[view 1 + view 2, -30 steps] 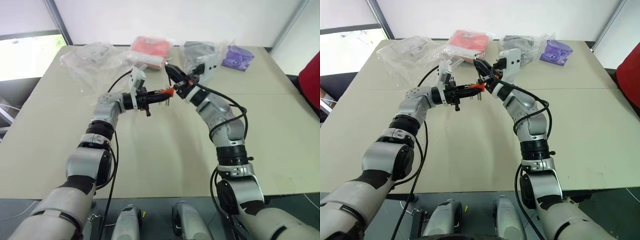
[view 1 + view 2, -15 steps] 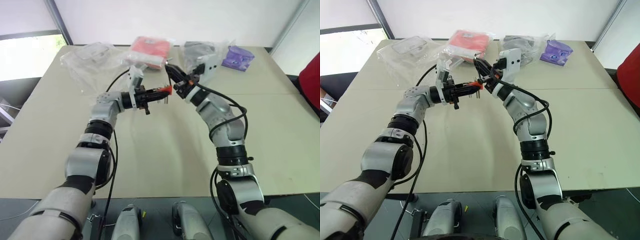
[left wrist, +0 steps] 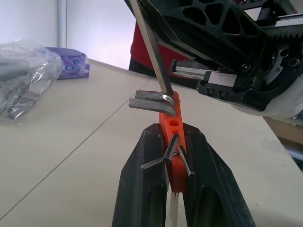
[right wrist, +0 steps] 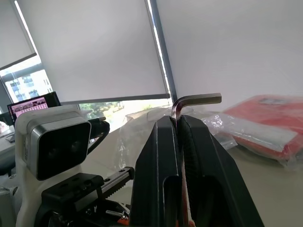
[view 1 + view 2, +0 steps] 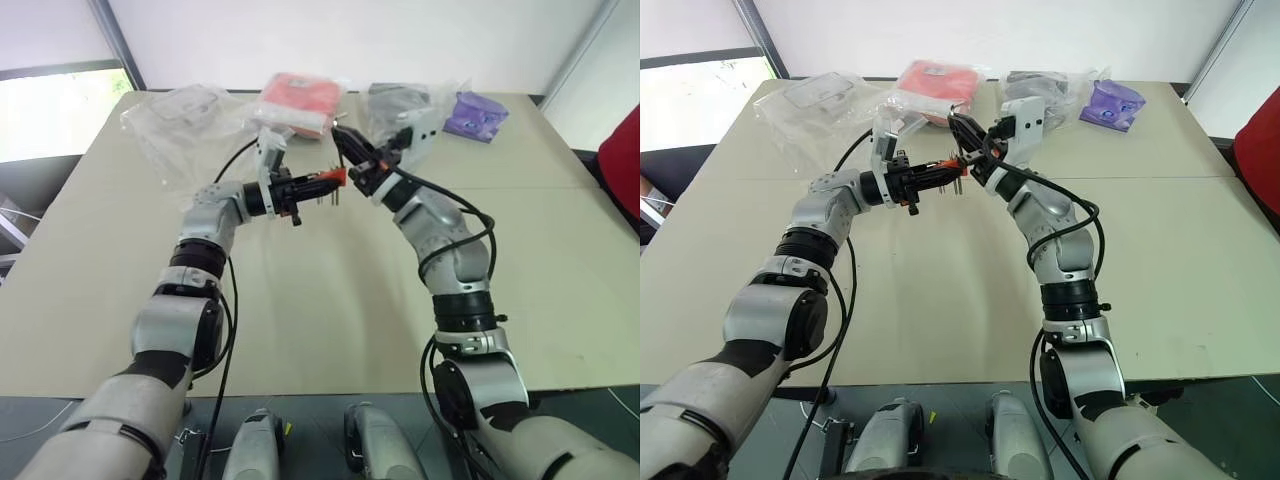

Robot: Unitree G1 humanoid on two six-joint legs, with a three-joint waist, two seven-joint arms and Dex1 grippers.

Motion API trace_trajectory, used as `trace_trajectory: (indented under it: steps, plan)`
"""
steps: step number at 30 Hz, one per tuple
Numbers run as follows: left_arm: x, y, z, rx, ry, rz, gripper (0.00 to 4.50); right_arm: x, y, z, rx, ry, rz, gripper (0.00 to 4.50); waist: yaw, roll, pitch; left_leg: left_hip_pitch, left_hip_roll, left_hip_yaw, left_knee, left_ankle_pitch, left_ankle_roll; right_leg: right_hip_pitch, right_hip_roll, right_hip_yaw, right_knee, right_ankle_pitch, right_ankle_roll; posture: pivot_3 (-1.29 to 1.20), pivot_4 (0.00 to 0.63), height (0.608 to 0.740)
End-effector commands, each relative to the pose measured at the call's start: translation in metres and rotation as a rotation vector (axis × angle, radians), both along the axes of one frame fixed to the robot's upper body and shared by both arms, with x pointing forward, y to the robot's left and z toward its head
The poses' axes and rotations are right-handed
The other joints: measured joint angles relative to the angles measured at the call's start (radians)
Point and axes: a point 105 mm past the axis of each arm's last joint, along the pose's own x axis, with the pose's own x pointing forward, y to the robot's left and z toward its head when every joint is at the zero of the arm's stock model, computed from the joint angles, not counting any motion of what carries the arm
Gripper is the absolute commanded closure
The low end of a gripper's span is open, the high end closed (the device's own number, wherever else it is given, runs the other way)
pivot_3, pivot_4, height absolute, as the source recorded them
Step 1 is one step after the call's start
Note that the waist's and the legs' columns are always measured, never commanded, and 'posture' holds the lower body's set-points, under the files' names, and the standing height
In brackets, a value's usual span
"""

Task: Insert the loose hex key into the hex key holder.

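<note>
Above the table [image 5: 300,300], left hand [image 3: 176,156] pinches the hex key holder [image 3: 172,137]; right hand [image 4: 177,125] pinches the loose hex key [image 3: 152,47], tip at the holder's top. Slight misalignment could jam it beside the hole.

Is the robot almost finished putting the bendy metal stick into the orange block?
Nearly. Done: the left gripper is shut on the hex key holder, and the right gripper is shut on the loose hex key. In hand: the key's tip sits at the holder's top end. Left: pushing it into a hole and letting go.
</note>
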Motion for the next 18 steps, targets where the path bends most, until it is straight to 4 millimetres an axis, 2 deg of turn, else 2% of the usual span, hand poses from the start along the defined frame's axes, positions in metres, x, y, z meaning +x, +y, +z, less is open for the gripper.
trace_trajectory:
  steps: [1,15,16,18]
  plan:
    - [0.001,0.006,0.035,-0.077,-0.092,0.013,4.5,-0.007,-0.007,0.002,-0.012,-0.028,-0.007,4.44,0.0,0.0,0.0,0.0,0.0,0.0,0.0,0.0,0.0,0.0,0.0,0.0,0.0,0.0,0.0,0.0,0.15,0.739]
    - [0.0,0.004,0.029,-0.044,-0.098,0.006,4.5,-0.01,-0.013,-0.002,-0.041,-0.021,-0.007,4.44,0.001,0.0,0.0,0.0,0.0,0.0,0.001,0.0,0.0,0.0,0.0,0.0,0.001,0.0,0.0,0.0,0.15,0.739]
    - [0.0,0.004,0.027,-0.038,-0.1,0.006,4.5,-0.009,-0.013,-0.001,-0.04,-0.024,-0.008,3.79,0.001,0.0,0.0,0.0,0.0,0.0,0.001,0.0,0.0,0.0,0.0,0.0,0.001,0.0,0.0,0.0,0.15,0.739]
    - [-0.001,0.004,0.025,-0.028,-0.102,0.005,4.5,-0.009,-0.014,0.0,-0.04,-0.029,-0.008,3.08,0.001,0.0,0.0,0.0,0.0,0.0,0.001,0.0,0.0,0.0,0.0,0.0,0.001,0.0,0.0,0.0,0.15,0.739]
